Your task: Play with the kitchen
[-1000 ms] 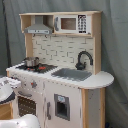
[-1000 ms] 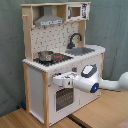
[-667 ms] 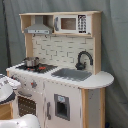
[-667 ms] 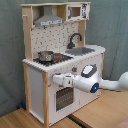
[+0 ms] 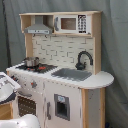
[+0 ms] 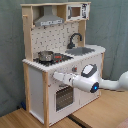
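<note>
The kitchen is a tall white and light-wood toy unit with a grey hood, a black faucet and a sink. A small metal pot stands on the stove. In the second exterior view the same kitchen shows its pot, its oven door and its front knob panel. My white arm reaches in from the second exterior view's right. My gripper is at the knob panel's left end, just above the oven door.
A toy microwave sits in the upper shelf beside the hood. The right-hand cabinet door carries a grey dispenser. The kitchen stands on a wooden table top. A grey curtain hangs behind. Part of my arm fills the first exterior view's left edge.
</note>
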Controlling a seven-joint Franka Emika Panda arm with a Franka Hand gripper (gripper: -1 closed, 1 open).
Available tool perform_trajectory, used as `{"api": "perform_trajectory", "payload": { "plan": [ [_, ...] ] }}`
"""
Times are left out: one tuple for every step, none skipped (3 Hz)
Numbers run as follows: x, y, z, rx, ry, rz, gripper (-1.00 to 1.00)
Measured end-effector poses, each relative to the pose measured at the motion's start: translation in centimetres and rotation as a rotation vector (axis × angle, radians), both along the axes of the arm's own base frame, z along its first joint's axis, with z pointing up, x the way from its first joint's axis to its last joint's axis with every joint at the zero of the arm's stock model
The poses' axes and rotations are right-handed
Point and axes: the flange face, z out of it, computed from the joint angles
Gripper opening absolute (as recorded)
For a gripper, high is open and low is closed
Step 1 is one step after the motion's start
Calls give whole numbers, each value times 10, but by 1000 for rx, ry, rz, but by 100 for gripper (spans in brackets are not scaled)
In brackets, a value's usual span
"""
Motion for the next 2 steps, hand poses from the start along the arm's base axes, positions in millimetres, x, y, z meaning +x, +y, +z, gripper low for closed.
{"api": "perform_trajectory", "payload": {
  "plan": [
    [0, -1, 0, 108, 12, -2, -100],
    [0, -1, -1, 219, 24, -3, -100]
  ]
}}
